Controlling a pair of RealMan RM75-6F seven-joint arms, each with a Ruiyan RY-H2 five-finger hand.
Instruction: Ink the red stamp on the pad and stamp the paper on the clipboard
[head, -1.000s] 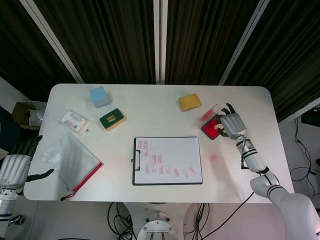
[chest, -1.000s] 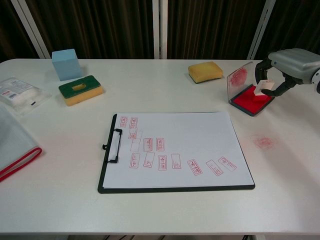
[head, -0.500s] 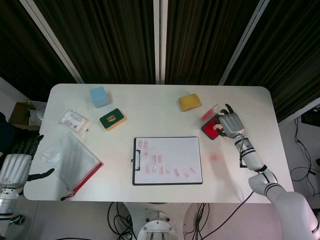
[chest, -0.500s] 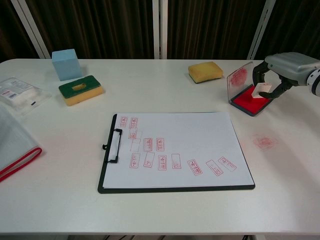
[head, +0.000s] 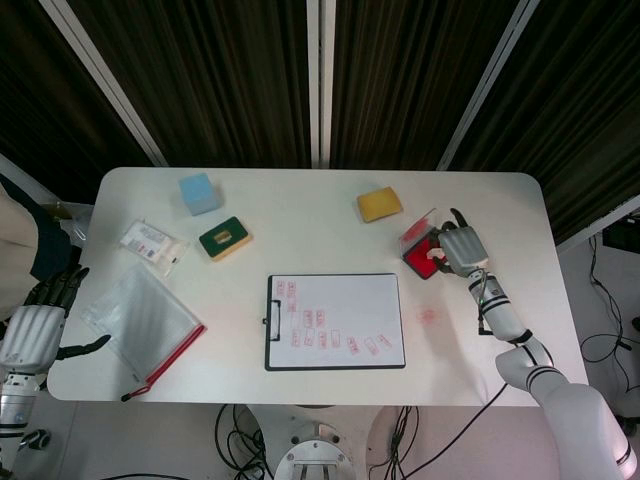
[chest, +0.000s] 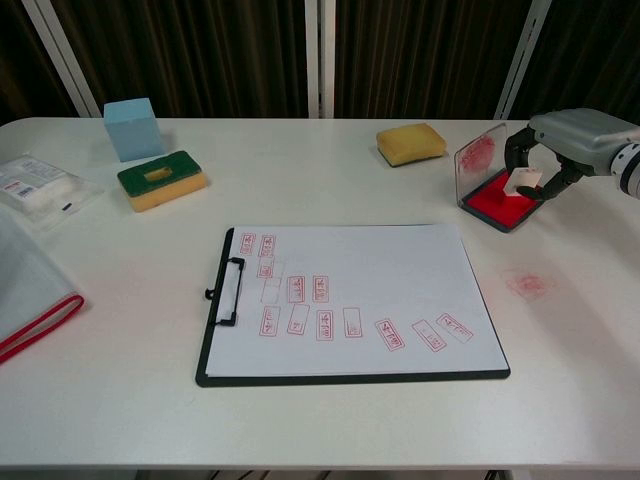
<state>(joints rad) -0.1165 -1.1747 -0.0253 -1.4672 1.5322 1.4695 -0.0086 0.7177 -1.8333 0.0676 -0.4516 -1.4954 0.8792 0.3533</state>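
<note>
Bright, even overhead light, soft faint shadows, sharp focus, dark curtained backdrop behind.

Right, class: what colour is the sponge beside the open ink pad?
Yellow. The sponge near the ink pad shows best in the chest view.

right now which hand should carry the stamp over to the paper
Right. The right hand already pinches the stamp on the ink pad, just beside the clipboard. The left hand is raised by the table's left edge, holding nothing.
</note>
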